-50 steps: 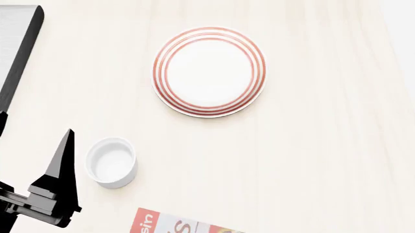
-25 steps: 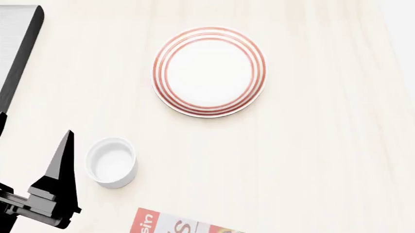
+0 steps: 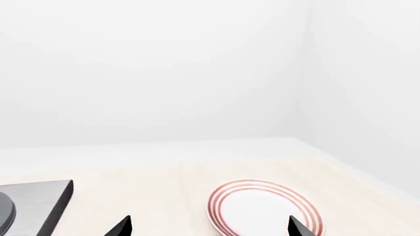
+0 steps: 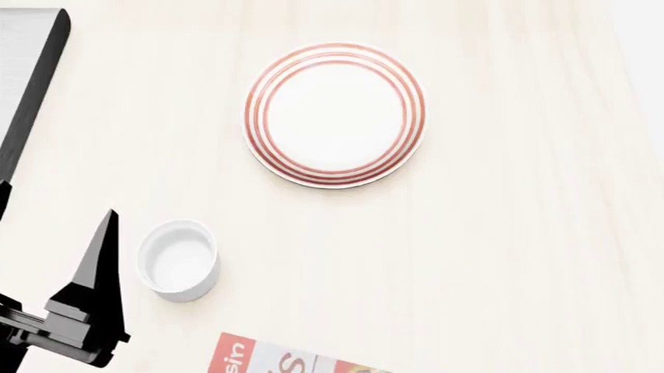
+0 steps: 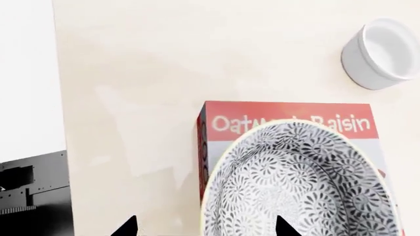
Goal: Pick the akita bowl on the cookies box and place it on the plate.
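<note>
Bowl: the speckled grey-and-white bowl [image 5: 302, 184] is sitting on top of the cookies box [image 5: 220, 123], covering most of the carton's face and leaving only the red band lettered "Oatmeal Raisin" showing, seen in the right wrist view.

Box: the carton is lying flat on the pale wooden worktop [image 4: 518, 256]; in the head view only a corner of it [image 4: 270, 359] is peeking in at the worktop's near edge.

Plate: the red-ringed white plate [image 4: 334, 114] is resting bare near the middle of the worktop, well apart from the box; the left wrist view is also catching it [image 3: 262, 209].

Cup: a plain white cup [image 4: 179, 259] is standing between the plate and the box, nearer the box and toward the worktop's left edge; the right wrist view is showing it [image 5: 384, 53] just beyond the carton's lettered end.

Right gripper: its two dark fingertips are spread wide [image 5: 200, 227], hanging above the bowl's rim and touching nothing.

Left gripper: its fingertips are likewise standing apart [image 3: 208, 227], holding nothing, hovering just beside the cup [image 4: 96, 295].

Dark slab: a black-edged grey slab [image 4: 26, 70] is lying along the worktop's far left corner.
</note>
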You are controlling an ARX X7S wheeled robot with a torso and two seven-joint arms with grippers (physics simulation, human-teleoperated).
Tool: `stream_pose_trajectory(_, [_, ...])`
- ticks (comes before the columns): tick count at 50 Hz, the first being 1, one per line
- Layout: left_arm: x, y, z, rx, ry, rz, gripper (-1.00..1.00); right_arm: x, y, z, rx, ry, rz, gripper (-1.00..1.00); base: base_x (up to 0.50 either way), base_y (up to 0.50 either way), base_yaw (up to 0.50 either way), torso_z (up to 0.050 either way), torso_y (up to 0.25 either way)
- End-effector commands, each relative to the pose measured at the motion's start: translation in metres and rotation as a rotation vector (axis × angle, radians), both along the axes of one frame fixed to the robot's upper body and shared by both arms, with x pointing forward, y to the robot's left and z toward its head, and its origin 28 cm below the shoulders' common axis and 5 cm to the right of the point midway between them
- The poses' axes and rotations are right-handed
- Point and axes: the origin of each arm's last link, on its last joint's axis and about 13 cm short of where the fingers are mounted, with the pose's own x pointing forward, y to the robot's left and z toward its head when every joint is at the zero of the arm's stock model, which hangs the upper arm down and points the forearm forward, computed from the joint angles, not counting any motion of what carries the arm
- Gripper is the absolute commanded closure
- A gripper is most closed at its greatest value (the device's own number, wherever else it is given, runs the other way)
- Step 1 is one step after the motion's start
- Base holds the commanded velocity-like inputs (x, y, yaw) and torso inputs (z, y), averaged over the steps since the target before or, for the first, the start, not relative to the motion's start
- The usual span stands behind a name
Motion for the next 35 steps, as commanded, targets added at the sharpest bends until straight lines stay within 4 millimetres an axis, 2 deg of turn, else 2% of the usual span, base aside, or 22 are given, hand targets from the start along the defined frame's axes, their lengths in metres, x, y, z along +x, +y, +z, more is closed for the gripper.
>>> stream_pose_trajectory(1, [0.001,0.001,0.000,-0.002,0.000,0.003,-1.00,0.002,0.001,-0.005,-0.023,0.006,0.019,-1.00,0.00,0.00,0.00,0.000,0.000])
stream_pose_trajectory(4, [0.000,0.001,0.000,-0.001,-0.001,0.004,-1.00,0.002,0.001,-0.005,-0.027,0.006,0.017,-1.00,0.00,0.00,0.00,0.000,0.000])
stream_pose_trajectory(5, [0.000,0.001,0.000,-0.001,-0.001,0.004,-1.00,0.002,0.001,-0.005,-0.028,0.006,0.018,1.00,0.00,0.00,0.00,0.000,0.000])
stream_pose_trajectory(15, [0.000,0.000,0.000,0.001,0.001,0.003,-1.00,0.001,-0.002,-0.002,-0.036,-0.020,0.016,1.00,0.00,0.00,0.00,0.000,0.000])
stream_pose_trajectory(24, [-0.001,-0.001,0.000,0.006,0.005,-0.001,-1.00,0.000,-0.006,0.009,-0.083,-0.059,0.007,1.00,0.00,0.00,0.00,0.000,0.000])
stream_pose_trajectory(32, [-0.002,-0.002,0.001,0.008,0.006,-0.006,-1.00,-0.003,-0.011,0.024,-0.153,-0.097,-0.007,1.00,0.00,0.00,0.00,0.000,0.000])
stream_pose_trajectory(35, [-0.002,-0.002,0.001,0.007,0.006,-0.008,-1.00,0.000,-0.014,0.035,-0.180,-0.116,-0.028,1.00,0.00,0.00,0.00,0.000,0.000])
